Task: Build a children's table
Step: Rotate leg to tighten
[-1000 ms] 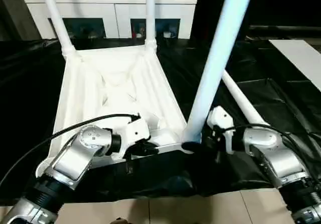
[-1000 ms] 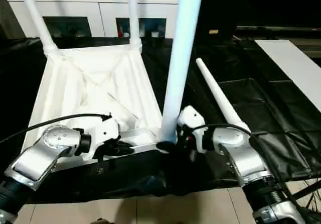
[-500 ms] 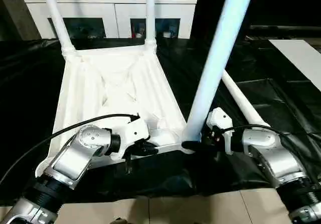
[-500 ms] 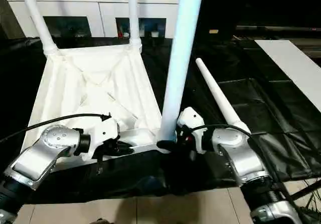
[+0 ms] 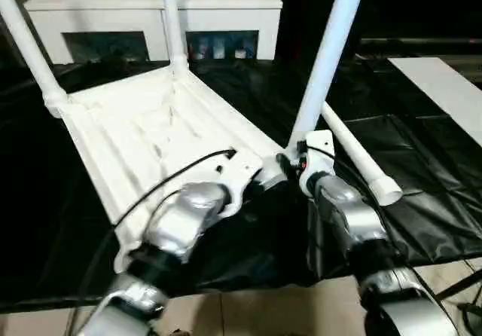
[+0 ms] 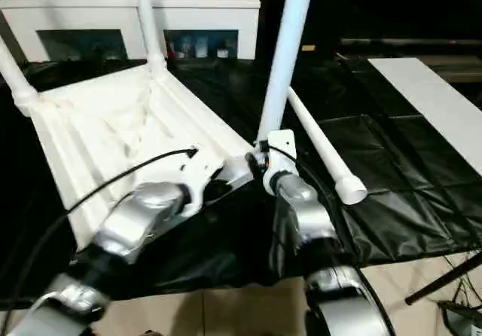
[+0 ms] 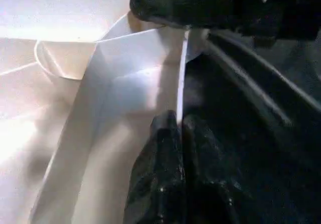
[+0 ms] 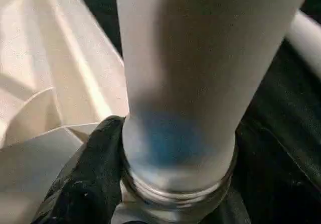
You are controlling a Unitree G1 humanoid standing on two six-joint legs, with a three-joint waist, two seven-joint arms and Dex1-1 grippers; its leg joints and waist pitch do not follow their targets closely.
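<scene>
Lighting's pretty uneven here. The white tabletop [image 5: 151, 136] blows out bright under overhead light, with the ribs nearly washed away, while the black-draped counter [image 5: 422, 193] soaks up light and just shows soft sheen on its wrinkles. Both silver forearms look smeared with motion blur. In the right wrist view the upright leg [image 8: 190, 83] is close, hazy, blue-tinted and out of focus.

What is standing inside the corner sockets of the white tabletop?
Three white legs stand upright in the corner sockets of the tabletop: two far legs and one near leg. The silver arms cover the fourth corner. A fourth leg lies on the black cloth.
</scene>
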